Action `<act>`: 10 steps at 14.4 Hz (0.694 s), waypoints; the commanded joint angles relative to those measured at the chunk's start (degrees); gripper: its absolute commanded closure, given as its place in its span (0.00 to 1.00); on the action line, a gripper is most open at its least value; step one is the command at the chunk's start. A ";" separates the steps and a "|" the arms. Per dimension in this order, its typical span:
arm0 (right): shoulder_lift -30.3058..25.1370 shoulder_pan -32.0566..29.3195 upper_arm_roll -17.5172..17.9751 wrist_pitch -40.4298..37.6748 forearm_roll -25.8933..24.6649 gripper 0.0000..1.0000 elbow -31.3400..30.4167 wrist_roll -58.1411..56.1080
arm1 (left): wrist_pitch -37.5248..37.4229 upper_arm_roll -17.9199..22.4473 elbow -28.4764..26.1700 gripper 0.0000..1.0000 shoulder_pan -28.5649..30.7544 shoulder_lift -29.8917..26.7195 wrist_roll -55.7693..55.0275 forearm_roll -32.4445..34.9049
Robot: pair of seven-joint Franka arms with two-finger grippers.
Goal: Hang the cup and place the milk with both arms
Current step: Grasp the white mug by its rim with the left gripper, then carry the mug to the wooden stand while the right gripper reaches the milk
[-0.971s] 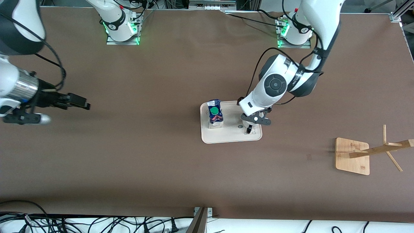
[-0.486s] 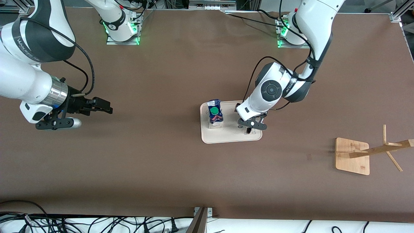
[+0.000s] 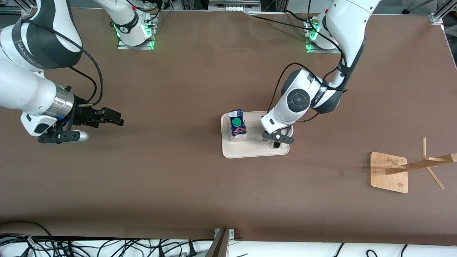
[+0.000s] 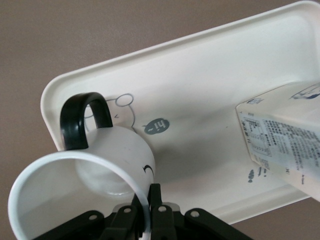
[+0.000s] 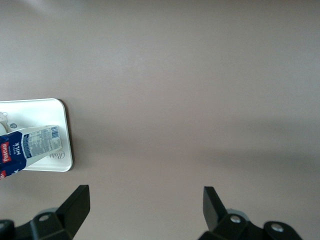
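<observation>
The white cup (image 4: 112,160) with a black loop handle (image 4: 80,120) stands on the cream tray (image 4: 200,75), at the tray's end toward the left arm. My left gripper (image 4: 148,192) is shut on the cup's rim, one finger inside and one outside. In the front view this gripper (image 3: 276,143) hides the cup. The blue and white milk (image 3: 237,127) with a green cap stands at the tray's other end (image 3: 250,151) and shows in both wrist views (image 4: 285,137) (image 5: 27,147). My right gripper (image 3: 113,117) is open and empty over bare table toward the right arm's end (image 5: 146,205).
A wooden mug rack (image 3: 389,172) with a leaning peg post (image 3: 425,162) stands toward the left arm's end, nearer the front camera than the tray. Brown table lies between my right gripper and the tray. Cables lie along the front edge.
My right arm has swung in toward the tray, then held. My left gripper has come down a little onto the cup on the tray.
</observation>
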 commanded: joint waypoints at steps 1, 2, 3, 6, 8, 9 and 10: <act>1.65 2.76 -0.10 2.03 1.27 0.00 0.86 4.73 | -0.39 0.63 -0.07 1.00 0.12 -1.93 -0.27 0.69; 2.27 4.07 -0.10 3.43 1.27 0.00 0.86 6.93 | -0.65 0.89 -0.07 1.00 0.47 -3.24 -0.27 0.69; 2.89 5.39 -0.10 5.10 1.10 0.00 0.86 8.69 | -2.40 0.98 -0.07 1.00 1.86 -5.00 -0.27 0.69; 5.17 9.26 -0.10 10.28 1.01 0.00 0.86 14.84 | -8.01 1.15 0.54 1.00 8.80 -12.29 -0.18 0.69; 7.10 12.86 -0.18 15.20 0.57 0.00 0.86 20.81 | -13.72 3.07 2.81 1.00 12.50 -15.81 -0.10 0.60; 7.89 14.27 -0.18 17.14 0.57 0.00 0.86 23.63 | -16.10 5.00 4.57 1.00 13.21 -17.04 0.25 0.60; 8.51 15.59 -0.18 18.81 0.48 0.00 0.86 25.83 | -18.04 6.76 6.67 1.00 13.65 -17.49 1.39 0.69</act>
